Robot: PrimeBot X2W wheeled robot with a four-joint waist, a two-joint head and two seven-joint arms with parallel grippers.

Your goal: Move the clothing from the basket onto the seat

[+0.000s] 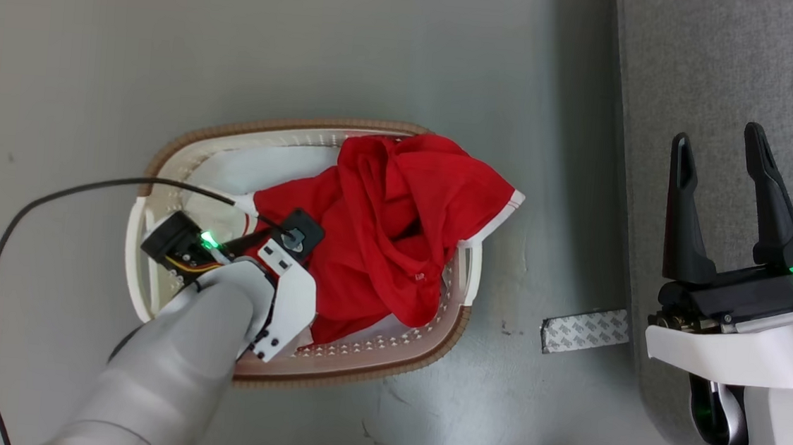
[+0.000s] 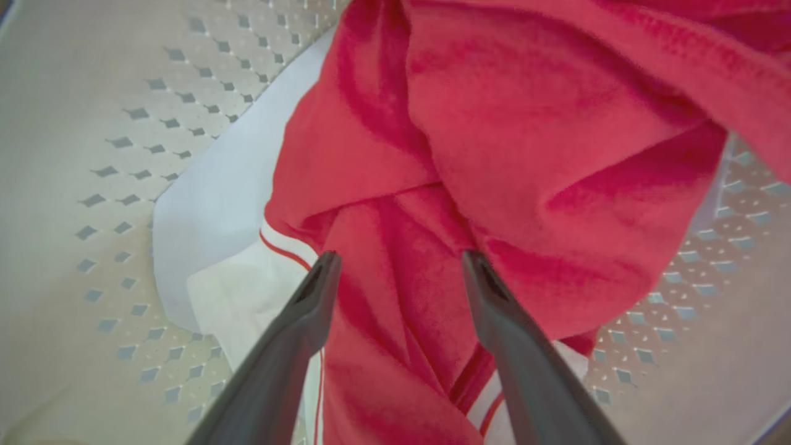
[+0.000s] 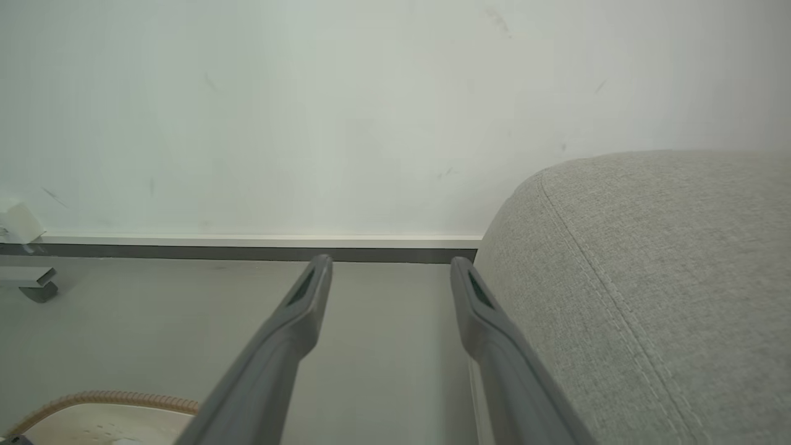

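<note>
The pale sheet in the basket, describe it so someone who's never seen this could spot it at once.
Find the oval cream basket with the brown rim on the grey floor. Inside, under the crumpled red clothing, lies a flat sheet. It is plain pale white-blue, unlike the red trimmed fabric and the perforated walls.

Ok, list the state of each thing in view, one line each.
clothing, crumpled in the basket, one edge over the rim
basket, upright on the floor, loaded
seat, no clothing on the visible part
left gripper, open over the clothing
right gripper, open, empty
</note>
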